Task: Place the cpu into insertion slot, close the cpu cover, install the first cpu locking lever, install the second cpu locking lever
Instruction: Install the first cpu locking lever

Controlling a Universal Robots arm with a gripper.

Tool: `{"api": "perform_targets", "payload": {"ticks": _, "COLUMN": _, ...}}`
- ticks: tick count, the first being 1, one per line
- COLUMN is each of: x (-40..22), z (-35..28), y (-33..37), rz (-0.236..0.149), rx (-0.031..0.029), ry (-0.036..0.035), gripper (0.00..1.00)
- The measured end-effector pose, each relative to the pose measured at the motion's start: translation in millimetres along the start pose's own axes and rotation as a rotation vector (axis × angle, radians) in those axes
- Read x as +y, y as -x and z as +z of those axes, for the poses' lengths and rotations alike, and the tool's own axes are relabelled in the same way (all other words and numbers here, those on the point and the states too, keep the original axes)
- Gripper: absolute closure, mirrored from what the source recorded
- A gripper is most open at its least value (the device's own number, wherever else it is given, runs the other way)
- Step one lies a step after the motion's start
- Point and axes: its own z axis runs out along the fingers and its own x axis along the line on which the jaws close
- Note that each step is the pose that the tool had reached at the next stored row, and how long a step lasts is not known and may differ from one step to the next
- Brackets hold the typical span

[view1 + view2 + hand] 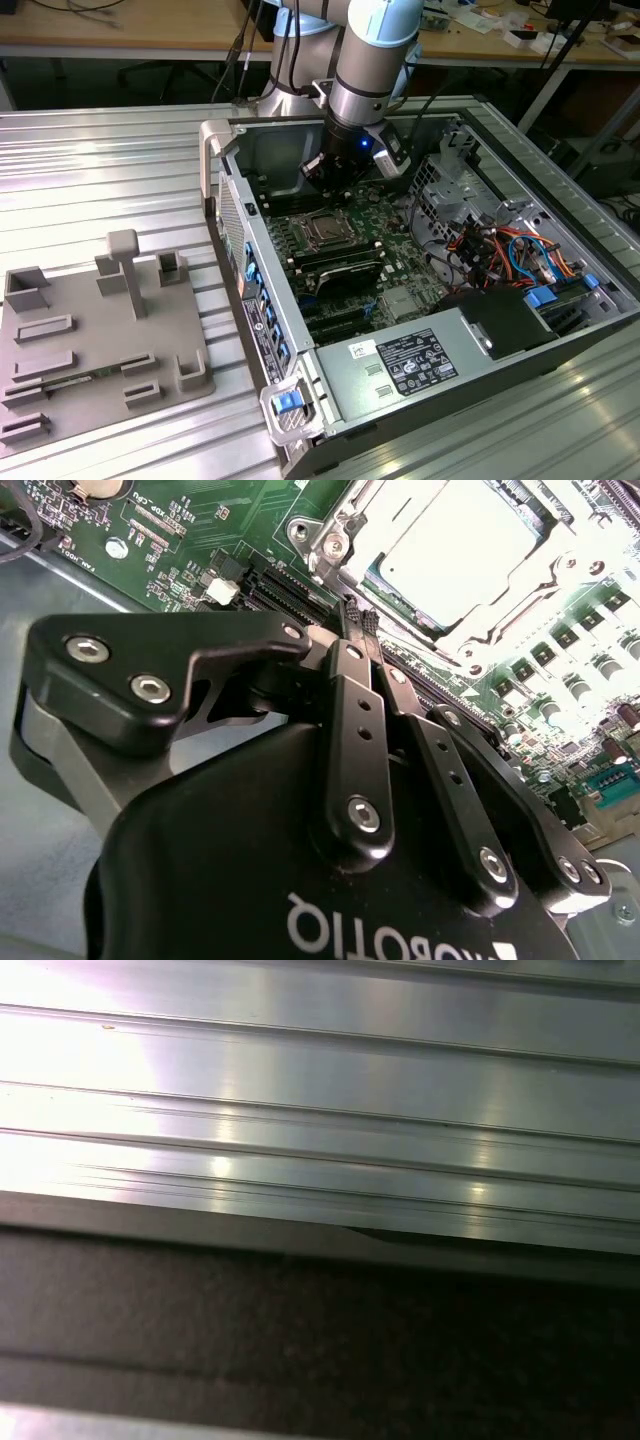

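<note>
We see the arm [365,40] in the exterior view standing almost upright, its last silver and pale blue segments stacked one below the other. The wrist [352,105] points straight down, with a small blue light glowing at its lower edge. In the second wrist view the black gripper [353,615] has its two fingers [358,730] drawn together, their tips meeting with no gap and nothing visible between them. The linkage bars fold in close on both sides.
</note>
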Motion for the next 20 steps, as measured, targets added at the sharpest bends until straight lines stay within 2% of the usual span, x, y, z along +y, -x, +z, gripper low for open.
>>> {"api": "perform_targets", "payload": {"ticks": 6, "x": 0.0, "z": 0.0, "y": 0.0, "rz": -0.007, "rx": 0.0001, "ry": 0.0001, "gripper": 0.89}}
{"api": "perform_targets", "payload": {"ticks": 7, "x": 0.0, "z": 0.1, "y": 0.0, "rz": -0.008, "rx": -0.0012, "ry": -0.0001, "gripper": 0.89}}
{"api": "perform_targets", "payload": {"ticks": 9, "x": 0.0, "z": 0.2, "y": 0.1, "rz": -0.008, "rx": -0.0090, "ry": -0.0007, "gripper": 0.89}}
{"api": "perform_targets", "payload": {"ticks": 11, "x": 0.0, "z": 0.3, "y": 0.1, "rz": -0.008, "rx": -0.0143, "ry": -0.0011, "gripper": 0.89}}
{"api": "perform_targets", "payload": {"ticks": 16, "x": 0.2, "z": 0.3, "y": -1.7, "rz": -0.008, "rx": -0.0145, "ry": -0.0011, "gripper": 0.89}}
{"api": "perform_targets", "payload": {"ticks": 20, "x": 0.3, "z": 2.9, "y": -1.7, "rz": -0.008, "rx": -0.0147, "ry": 0.0002, "gripper": 0.89}}
